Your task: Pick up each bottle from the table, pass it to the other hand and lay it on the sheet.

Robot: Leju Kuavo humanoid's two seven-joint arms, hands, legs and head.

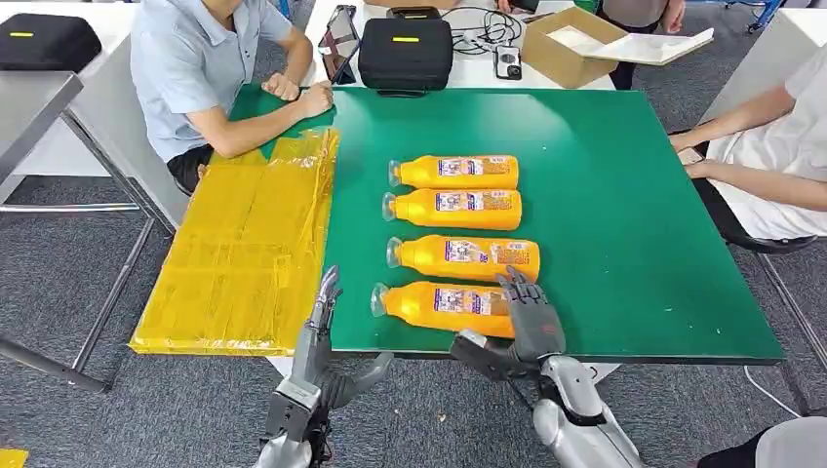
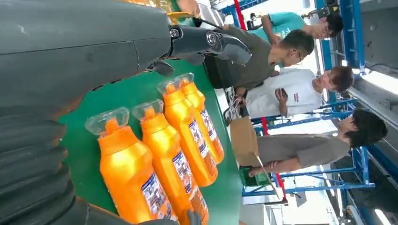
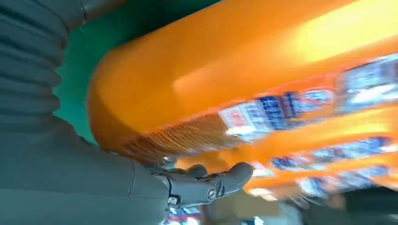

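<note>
4 orange bottles lie on their sides in a row on the green surface (image 1: 634, 195), clear caps pointing left toward the yellow sheet (image 1: 244, 244). The nearest bottle (image 1: 444, 306) lies close to the near edge of the surface. My right hand (image 1: 527, 317) lies over its right end, fingers spread across the top of the bottle and reaching toward the second bottle (image 1: 463, 256), thumb stretched out to the left below the near edge. From my right wrist the orange body looms right against my palm, but I cannot tell whether my fingers have closed on it; nothing shows it lifted off the surface.

The third bottle (image 1: 453, 209) and the farthest bottle (image 1: 455, 172) lie beyond, close together, well apart from both my hands.

My left hand (image 1: 322, 336) stands at the near edge of the surface, just left of the nearest bottle's cap, fingers pointing up and apart, thumb out to the right, holding nothing. It sits between the sheet's near right corner and the bottle, touching neither as far as I can see.

The sheet lies flat on the left, overhanging the surface's left and near edges. A person in a light blue shirt (image 1: 195, 58) sits at the far left with forearms resting by the sheet's far end.
</note>
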